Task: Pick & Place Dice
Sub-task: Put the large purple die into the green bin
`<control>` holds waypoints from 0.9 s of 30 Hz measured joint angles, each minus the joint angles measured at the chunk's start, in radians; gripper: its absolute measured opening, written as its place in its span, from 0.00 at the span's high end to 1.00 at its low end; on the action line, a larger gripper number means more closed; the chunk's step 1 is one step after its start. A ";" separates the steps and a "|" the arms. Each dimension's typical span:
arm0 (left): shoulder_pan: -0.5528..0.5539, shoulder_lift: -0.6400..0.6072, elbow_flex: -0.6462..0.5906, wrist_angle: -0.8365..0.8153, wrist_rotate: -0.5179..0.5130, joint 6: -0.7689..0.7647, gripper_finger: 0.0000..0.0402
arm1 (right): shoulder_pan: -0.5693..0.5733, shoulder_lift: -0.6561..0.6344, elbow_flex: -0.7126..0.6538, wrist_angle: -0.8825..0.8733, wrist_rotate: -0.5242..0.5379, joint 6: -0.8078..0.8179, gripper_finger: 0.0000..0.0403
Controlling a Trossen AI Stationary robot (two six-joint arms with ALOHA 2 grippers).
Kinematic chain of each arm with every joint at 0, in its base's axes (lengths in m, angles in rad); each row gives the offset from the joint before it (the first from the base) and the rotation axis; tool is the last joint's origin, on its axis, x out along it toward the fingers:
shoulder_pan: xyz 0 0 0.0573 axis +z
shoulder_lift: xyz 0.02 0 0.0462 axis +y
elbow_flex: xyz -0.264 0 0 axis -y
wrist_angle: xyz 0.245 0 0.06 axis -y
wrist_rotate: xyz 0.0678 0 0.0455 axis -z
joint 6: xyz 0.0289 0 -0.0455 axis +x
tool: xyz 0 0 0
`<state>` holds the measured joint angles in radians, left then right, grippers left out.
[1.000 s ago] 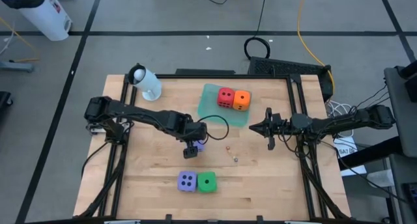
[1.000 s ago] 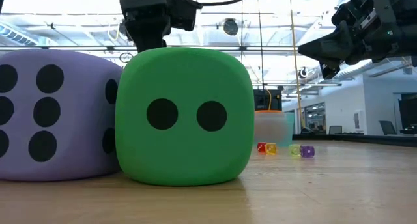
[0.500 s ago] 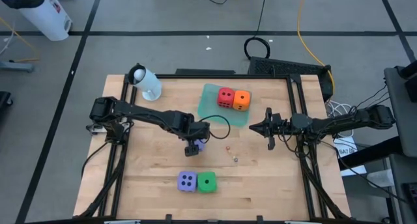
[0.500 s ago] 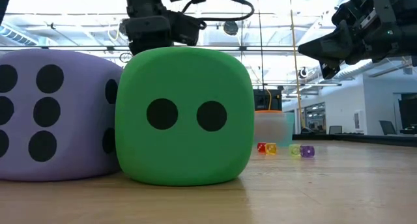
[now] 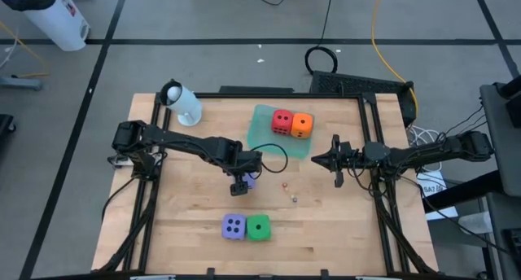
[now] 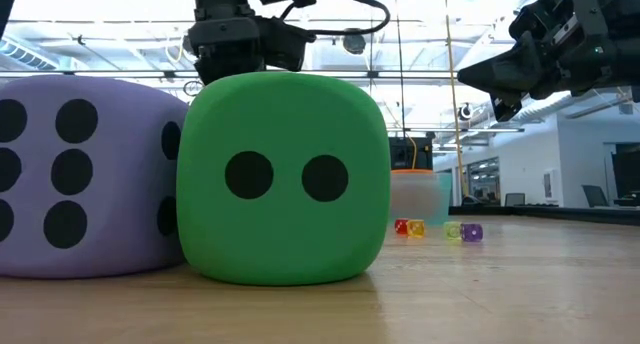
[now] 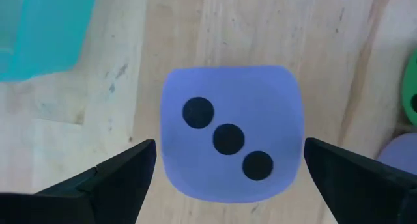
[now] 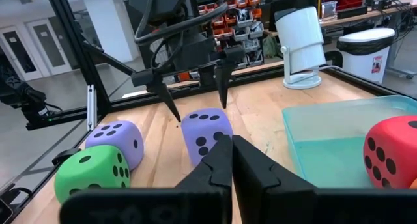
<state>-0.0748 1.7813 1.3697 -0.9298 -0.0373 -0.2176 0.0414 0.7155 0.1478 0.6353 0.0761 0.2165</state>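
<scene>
Purple die (image 7: 231, 140) sits between the left gripper's (image 7: 228, 168) released jaws, and an off-centre squeeze could twist it away; right gripper (image 5: 336, 159) waits clenched.

a purple die (image 7: 231, 140) lies on the wooden tabletop (image 7: 169, 35), three dark pips running diagonally across its upper face. the left gripper (image 7: 229, 178) is spread wide, one dark finger (image 7: 107, 182) on each side of the die, neither touching it. a translucent teal tray (image 7: 39, 28), a green die (image 7: 410, 87) and a second purple die (image 7: 401, 155) show at the frame edges.
</scene>
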 joint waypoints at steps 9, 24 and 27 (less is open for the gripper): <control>-0.005 0.007 0.001 0.028 0.007 -0.038 0.01 | 0.000 0.000 0.000 0.000 0.000 0.006 1.00; 0.001 0.108 0.008 0.014 -0.025 -0.039 0.01 | 0.000 0.000 0.000 -0.003 0.000 0.007 1.00; -0.001 0.115 0.008 0.016 -0.014 -0.037 0.00 | 0.000 0.000 0.000 -0.004 0.000 0.007 1.00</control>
<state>-0.0760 1.8960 1.3781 -0.9136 -0.0516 -0.2549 0.0414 0.7155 0.1478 0.6315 0.0762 0.2237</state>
